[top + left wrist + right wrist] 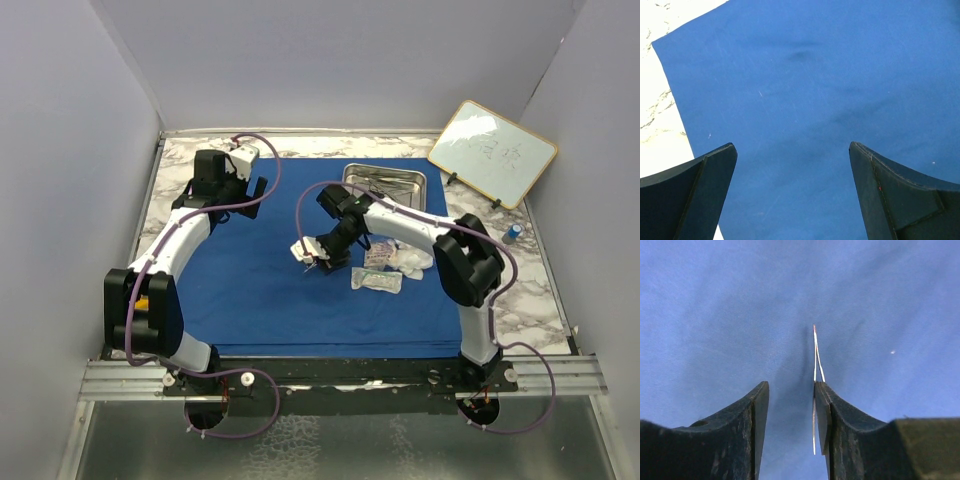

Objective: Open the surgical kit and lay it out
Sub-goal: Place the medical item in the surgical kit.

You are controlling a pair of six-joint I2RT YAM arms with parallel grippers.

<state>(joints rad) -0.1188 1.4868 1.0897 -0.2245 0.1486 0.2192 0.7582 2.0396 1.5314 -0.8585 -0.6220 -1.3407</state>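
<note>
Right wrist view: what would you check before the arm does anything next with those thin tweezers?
1. Thin steel tweezers held firmly: not ok; they touch only one of the right arm's fingers, with a gap beside the other.
2. Tweezer tip resting on the cloth: cannot tell.
3. Royal-blue cloth wrap spread flat: ok.
4. Left arm's fingers open and empty: ok.
5. Shallow steel tray uncovered: ok.

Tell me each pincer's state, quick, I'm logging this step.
Left pincer: open, empty.
Right pincer: cannot tell; narrow gap, thin steel tool against one finger.
</note>
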